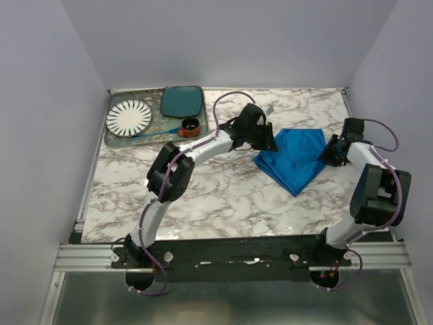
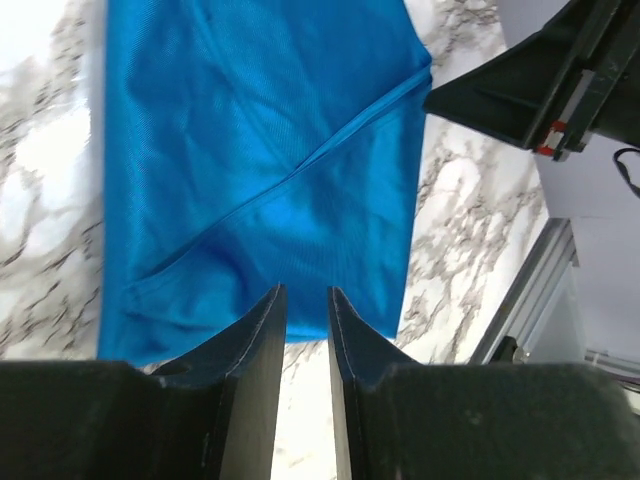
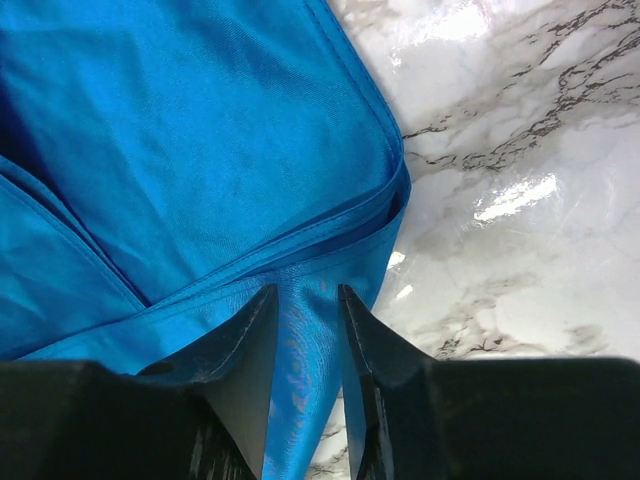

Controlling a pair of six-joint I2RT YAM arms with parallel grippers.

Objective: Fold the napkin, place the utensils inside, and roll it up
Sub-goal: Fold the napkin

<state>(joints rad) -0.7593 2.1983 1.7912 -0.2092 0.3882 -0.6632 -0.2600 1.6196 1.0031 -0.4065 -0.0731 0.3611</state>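
Observation:
The bright blue napkin (image 1: 292, 159) lies folded on the marble table (image 1: 223, 196), right of centre, with a hem running diagonally across it (image 2: 300, 170). My left gripper (image 1: 269, 139) hovers at its left edge. In the left wrist view its jaws (image 2: 306, 291) stand a narrow gap apart, with only marble and the napkin's edge showing between them. My right gripper (image 1: 327, 152) is at the napkin's right corner. Its jaws (image 3: 305, 290) are also slightly apart, over the layered cloth edge (image 3: 330, 240). The fork (image 1: 154, 133) lies on the tray at the back left.
A tray (image 1: 115, 139) at the back left holds a striped white plate (image 1: 128, 117), a dark teal plate (image 1: 182, 101) and a small brown bowl (image 1: 191, 126). Pale walls enclose three sides. The right arm's black body (image 2: 530, 85) shows beyond the napkin.

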